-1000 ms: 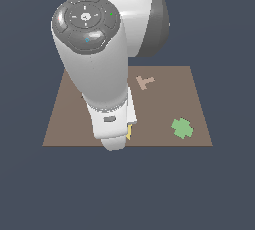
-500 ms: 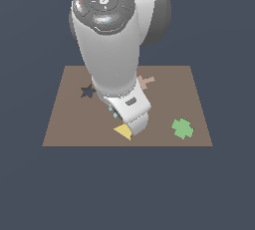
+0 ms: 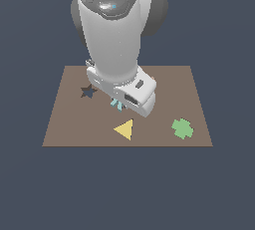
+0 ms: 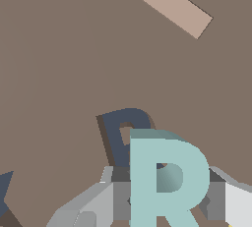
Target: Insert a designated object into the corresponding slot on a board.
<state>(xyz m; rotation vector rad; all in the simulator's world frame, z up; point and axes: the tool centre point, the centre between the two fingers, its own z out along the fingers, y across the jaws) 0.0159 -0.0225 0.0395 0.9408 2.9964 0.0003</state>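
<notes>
The pale cyan R-shaped designated object (image 4: pixel 167 179) is held between the fingers (image 4: pixel 96 204) of my gripper (image 4: pixel 165 206), which is shut on it. It hangs just above the brown board (image 3: pixel 164 82), partly over the dark navy R-shaped slot (image 4: pixel 123 135) and offset to one side of it. In the exterior view only a sliver of the cyan object (image 3: pixel 117 105) shows beneath the arm near the board's middle, and the slot is hidden there.
A yellow triangle (image 3: pixel 124 129) lies toward the board's front and a green clover shape (image 3: pixel 182 128) at the exterior view's right. A dark star-shaped recess (image 3: pixel 88 92) sits at the left. A tan block (image 4: pixel 170 0) lies on the board beyond the slot.
The arm has swung back from the board's front edge toward its middle, carrying the cyan R. The yellow triangle, hidden a second ago, now shows in full.
</notes>
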